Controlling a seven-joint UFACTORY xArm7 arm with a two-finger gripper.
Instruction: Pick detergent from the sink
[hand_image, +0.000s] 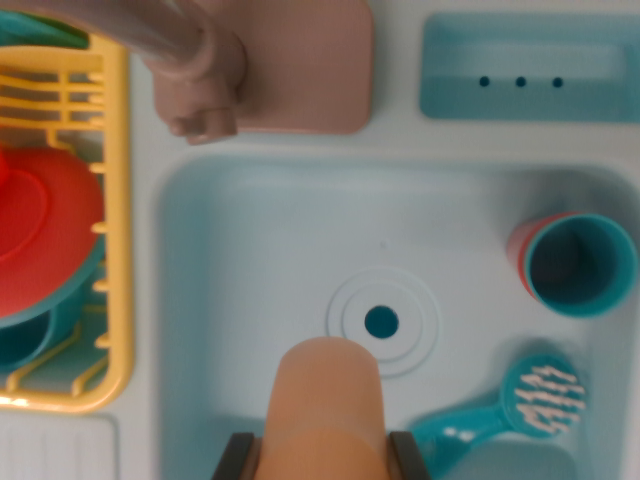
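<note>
End effector: my end effector (322, 462) sits at the bottom edge of the wrist view, its two dark fingers (232, 458) pressed against either side of the detergent bottle, closed on it.
Detergent bottle: the orange bottle (328, 400) stands between the fingers, its rounded top towards the drain; I judge it is clamped at its flanks so it cannot roll or slip.
Landmark: the drain (381, 322) in the floor of the sink (240, 250).
Bottle position: just below the drain in the wrist view, inside the sink outline; it is off the floor.
Cups: nested red and teal cups (572, 265) stand upright to the wrist view's right of the drain, clear of my grip.
Brush: a teal brush (520, 402) lies below and right of the drain, near my right finger; a possible snag.
Faucet: the pinkish faucet (200, 70) stands above the drain, overhanging the sink rim.
Rack: the yellow dish rack (110, 250) with a red plate (45, 235) stands far left of the drain, outside the sink.
Step judged: grasp made; lift made.
</note>
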